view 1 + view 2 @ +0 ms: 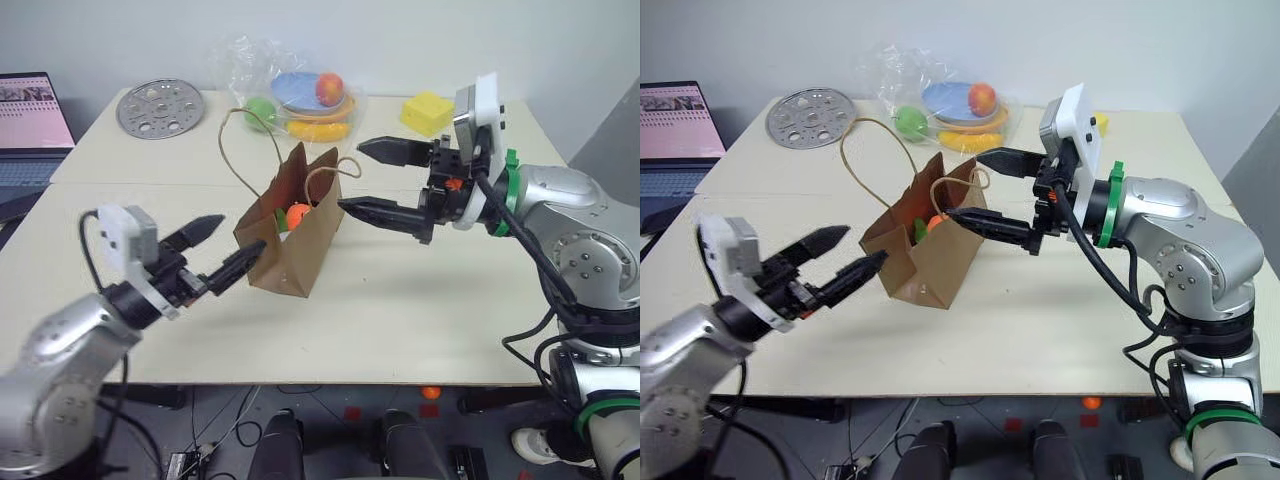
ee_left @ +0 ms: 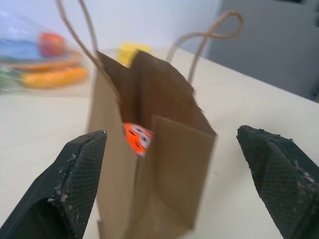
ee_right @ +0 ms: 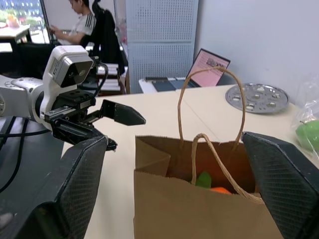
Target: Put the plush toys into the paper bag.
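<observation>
The brown paper bag (image 1: pixel 295 240) stands upright and open in the middle of the table, its loop handles raised. Inside it lies an orange carrot plush toy (image 1: pixel 298 215) with a face (image 2: pixel 137 139) and a green tuft (image 3: pixel 203 180). My left gripper (image 1: pixel 240 235) is open just left of the bag, level, with nothing between its fingers; its fingertips are close to the bag's side. My right gripper (image 1: pixel 351 176) is open on the bag's right, pointing left, its lower finger at the bag's rim and holding nothing.
A clear plastic bag of fruit (image 1: pixel 300 100) and a yellow block (image 1: pixel 428 112) lie at the back of the table. A metal disc (image 1: pixel 160 107) is at the back left, with a laptop (image 1: pixel 30 120) to its left. A person (image 3: pixel 79 20) sits far off.
</observation>
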